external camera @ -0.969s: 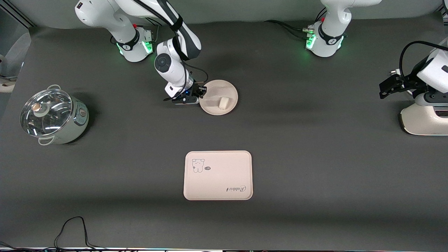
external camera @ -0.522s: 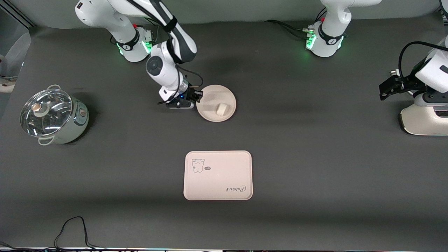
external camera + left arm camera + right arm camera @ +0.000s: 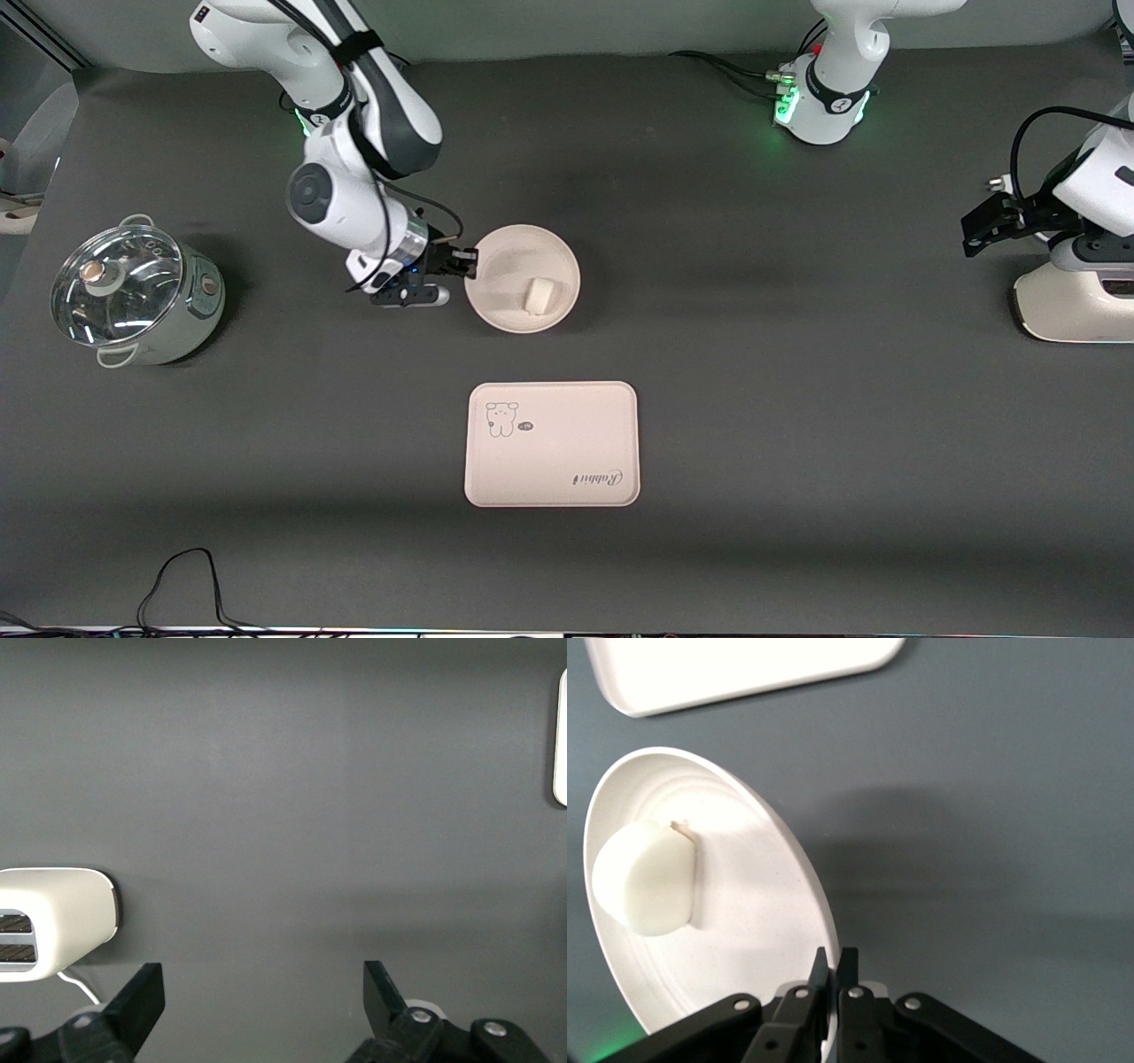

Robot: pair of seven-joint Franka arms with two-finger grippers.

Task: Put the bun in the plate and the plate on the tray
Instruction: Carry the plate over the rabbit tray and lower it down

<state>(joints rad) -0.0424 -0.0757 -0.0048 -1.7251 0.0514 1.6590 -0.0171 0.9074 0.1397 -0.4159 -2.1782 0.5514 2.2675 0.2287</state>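
Note:
The round cream-pink plate (image 3: 509, 306) is pinched at its rim by my right gripper (image 3: 468, 263), which is shut on it and holds it tilted a little above the table, between the arm bases and the tray. The white bun (image 3: 538, 296) lies in the plate. In the right wrist view the two fingers clamp the plate (image 3: 744, 912) edge at my right gripper (image 3: 834, 961), with the bun (image 3: 645, 879) resting against the low side. The tray (image 3: 551, 443) lies flat, nearer to the front camera. My left gripper (image 3: 976, 232) waits open at the left arm's end.
A pale green pot with a glass lid (image 3: 133, 292) stands at the right arm's end of the table. A white toaster-like appliance (image 3: 1072, 301) sits under the left gripper, and its slotted top (image 3: 53, 917) shows in the left wrist view. A black cable (image 3: 177, 576) lies at the front edge.
The right arm has carried the plate with the bun toward the right arm's end of the table and a little toward the tray. The left arm has not moved.

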